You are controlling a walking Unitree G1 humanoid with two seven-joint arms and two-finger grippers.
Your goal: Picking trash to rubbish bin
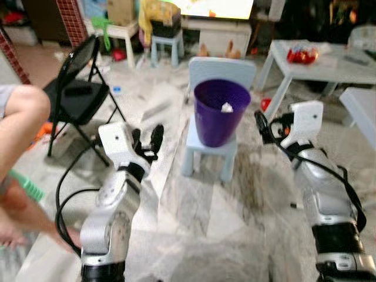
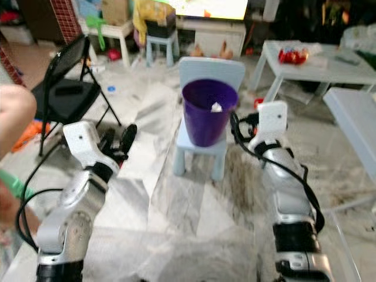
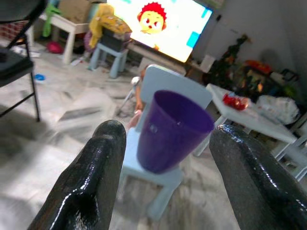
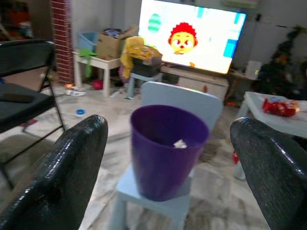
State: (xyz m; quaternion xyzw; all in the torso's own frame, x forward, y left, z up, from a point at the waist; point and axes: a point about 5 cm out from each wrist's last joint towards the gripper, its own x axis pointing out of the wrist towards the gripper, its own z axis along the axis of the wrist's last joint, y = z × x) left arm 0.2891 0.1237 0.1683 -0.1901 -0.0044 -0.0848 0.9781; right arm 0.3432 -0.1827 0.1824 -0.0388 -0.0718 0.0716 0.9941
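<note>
The purple rubbish bin stands upright on the seat of a small pale blue chair, its long axis vertical, its open mouth facing up and its narrower base down; the chair's backrest rises just behind it. A scrap of white crumpled trash lies inside the bin against the far wall, below the rim. Both silver arms are raised and bent forward toward the chair, one on each side of it. The left gripper is held near the chair's left side, well above seat height, its two black fingers spread apart and holding nothing. The right gripper is held near the bin's right side and points at the bin, with its fingers released wide and nothing between them. A black folding chair stands well to the left, a person's bare knee shows at the left edge, and a white low table sits to the far right on the marble floor.
</note>
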